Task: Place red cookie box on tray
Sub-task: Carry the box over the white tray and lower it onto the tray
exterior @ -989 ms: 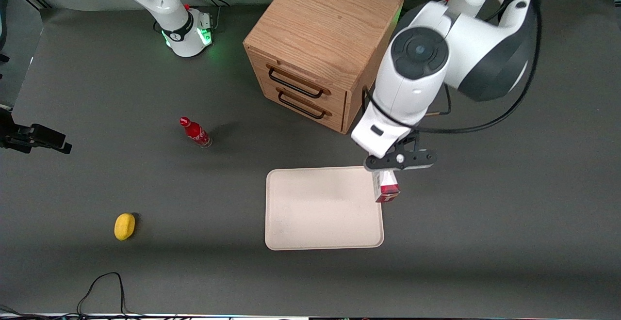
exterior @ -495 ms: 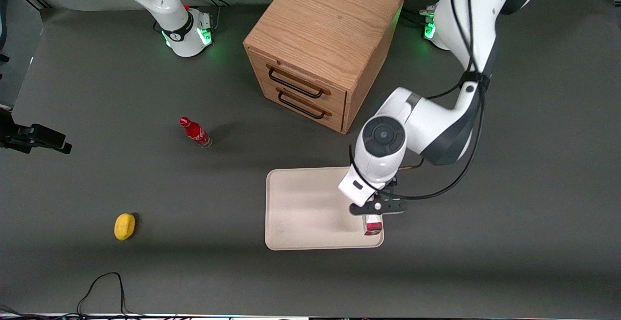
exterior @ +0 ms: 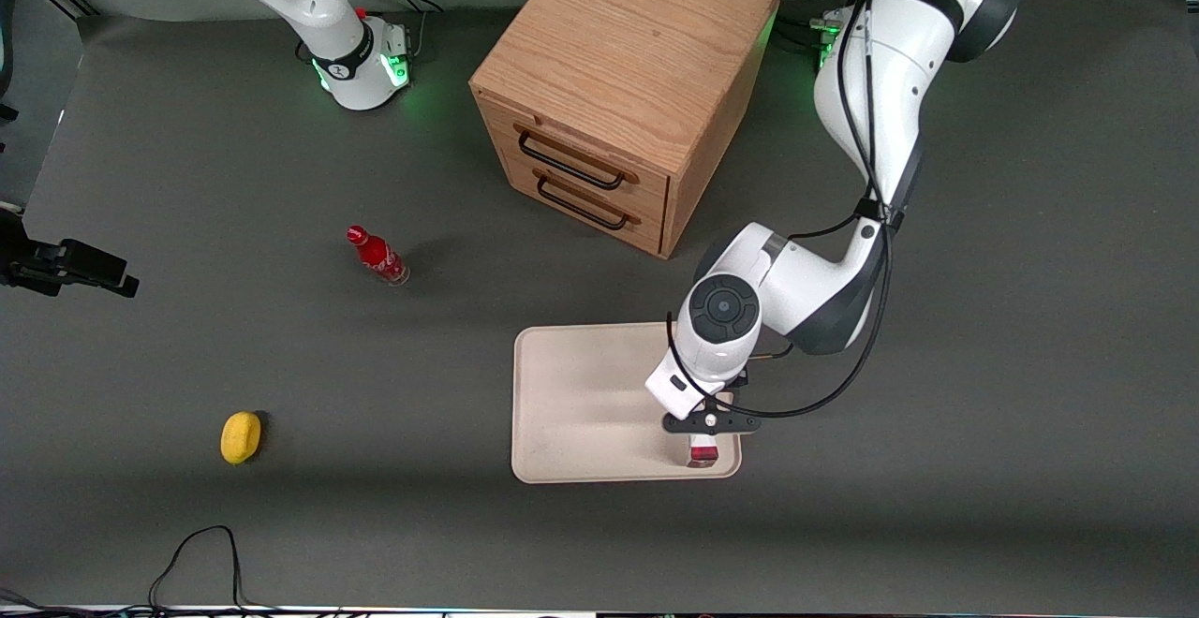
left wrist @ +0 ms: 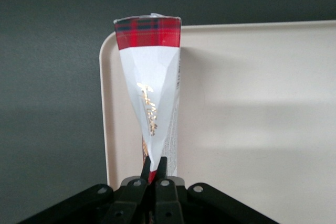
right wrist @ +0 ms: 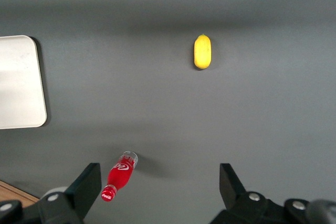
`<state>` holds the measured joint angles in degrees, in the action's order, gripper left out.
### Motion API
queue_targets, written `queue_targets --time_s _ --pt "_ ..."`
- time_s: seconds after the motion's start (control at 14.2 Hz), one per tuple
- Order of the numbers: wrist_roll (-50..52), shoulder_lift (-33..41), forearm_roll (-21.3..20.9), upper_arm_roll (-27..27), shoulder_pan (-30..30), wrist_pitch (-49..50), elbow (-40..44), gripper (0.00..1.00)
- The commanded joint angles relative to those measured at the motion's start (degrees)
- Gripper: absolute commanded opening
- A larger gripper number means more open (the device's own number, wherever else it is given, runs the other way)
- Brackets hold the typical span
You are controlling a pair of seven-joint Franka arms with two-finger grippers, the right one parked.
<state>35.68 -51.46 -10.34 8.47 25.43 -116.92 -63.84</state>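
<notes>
Red cookie box: long, thin carton, red tartan band at its end, grey-white panel below carrying gold script lettering that cannot be read. It hangs end-down over the tray corner nearest the front camera at the working arm's end; whether its lower end touches the tray cannot be told. In the front view only its red end shows under the wrist.

Hand: the left arm's black two-finger hand, clenched on the upper end of the red cookie box, the jaws pinching the carton narrow. In the front view it sits above that same tray corner.

Flat cream-white rectangular tray: rounded corners, low raised rim, lying on the dark grey tabletop; its rim shows in the wrist view.

Oak-coloured wooden drawer cabinet: two drawers with dark wire handles, farther from the front camera than the tray.

Small red cola-style bottle: white script logo, unreadable; standing toward the parked arm's end.

Yellow lemon-shaped object: nearer the front camera than the bottle.
</notes>
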Motion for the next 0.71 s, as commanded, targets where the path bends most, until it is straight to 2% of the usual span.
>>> queue_targets --time_s 0.0,0.35,0.57,0.64 --pt "0.00 1.18 -0.30 -0.38 0.15 -0.59 -1.63 0.00" --pt "4.74 0.66 -0.29 -0.38 -0.11 -0.59 -2.43 0.00" --pt "4.23 0.57 -0.29 -0.38 -0.29 -0.59 -2.43 0.00" --pt "3.87 0.57 -0.64 -0.38 -0.81 -0.59 -2.43 0.23"
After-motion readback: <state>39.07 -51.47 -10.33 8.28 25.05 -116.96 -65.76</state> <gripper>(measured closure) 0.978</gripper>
